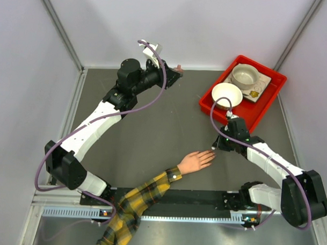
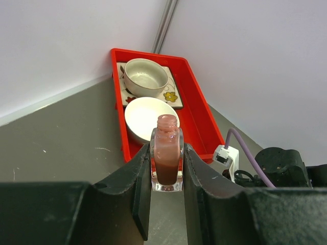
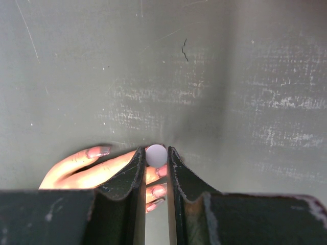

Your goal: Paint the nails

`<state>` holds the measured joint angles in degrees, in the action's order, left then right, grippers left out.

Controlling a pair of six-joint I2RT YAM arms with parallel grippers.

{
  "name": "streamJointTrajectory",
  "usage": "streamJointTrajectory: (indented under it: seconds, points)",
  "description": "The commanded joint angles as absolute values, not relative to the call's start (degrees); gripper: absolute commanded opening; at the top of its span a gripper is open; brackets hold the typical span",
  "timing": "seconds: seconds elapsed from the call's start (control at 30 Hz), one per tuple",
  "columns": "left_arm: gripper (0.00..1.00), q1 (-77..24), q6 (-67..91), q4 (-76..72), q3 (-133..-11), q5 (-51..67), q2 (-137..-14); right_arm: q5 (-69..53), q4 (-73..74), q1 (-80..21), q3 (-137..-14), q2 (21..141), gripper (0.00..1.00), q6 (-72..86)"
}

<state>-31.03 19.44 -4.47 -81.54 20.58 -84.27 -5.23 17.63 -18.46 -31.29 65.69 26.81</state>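
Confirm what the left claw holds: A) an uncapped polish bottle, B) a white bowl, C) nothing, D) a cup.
A: the left claw is shut on the polish bottle, its neck uncapped, while the bowl and cup sit in the red tray.

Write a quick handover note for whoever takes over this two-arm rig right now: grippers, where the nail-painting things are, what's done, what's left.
Left gripper: shut on the small uncapped glass bottle of reddish-brown polish, at the table's far side.
Right gripper: shut on a round white-topped applicator, presumably the brush, over the fingertips of the pale peach mannequin hand in the plaid sleeve.
Done: the nails in the right wrist view look pinkish, so some may be coated; coverage can't be judged.
Left: check each nail, finish any bare ones, then probably recap the bottle.
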Motion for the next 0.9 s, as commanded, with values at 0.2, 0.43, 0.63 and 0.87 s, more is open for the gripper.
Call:
streamJointTrajectory:
  seconds: [0.2, 0.43, 0.63, 0.87]
  points:
    - [0.0, -30.7, 20.0, -9.0, -83.6, 21.3, -84.3, -4.4, 17.1, -17.7, -34.0, 65.8, 0.0, 26.5]
    - [0.0, -30.7, 20.1, -9.0, -83.7, 21.3, -84.3, -4.7, 16.8, -17.6, -34.0, 66.1, 0.0, 26.3]
    - [0.0, -30.8, 20.1, -8.8, -83.4, 21.3, -84.1, -4.4, 16.6, -17.7, -34.1, 66.4, 0.0, 26.4]
    - [0.0, -30.8, 20.0, -8.7, -83.1, 21.0, -83.7, -4.2, 16.5, -17.5, -34.3, 66.6, 0.0, 26.6]
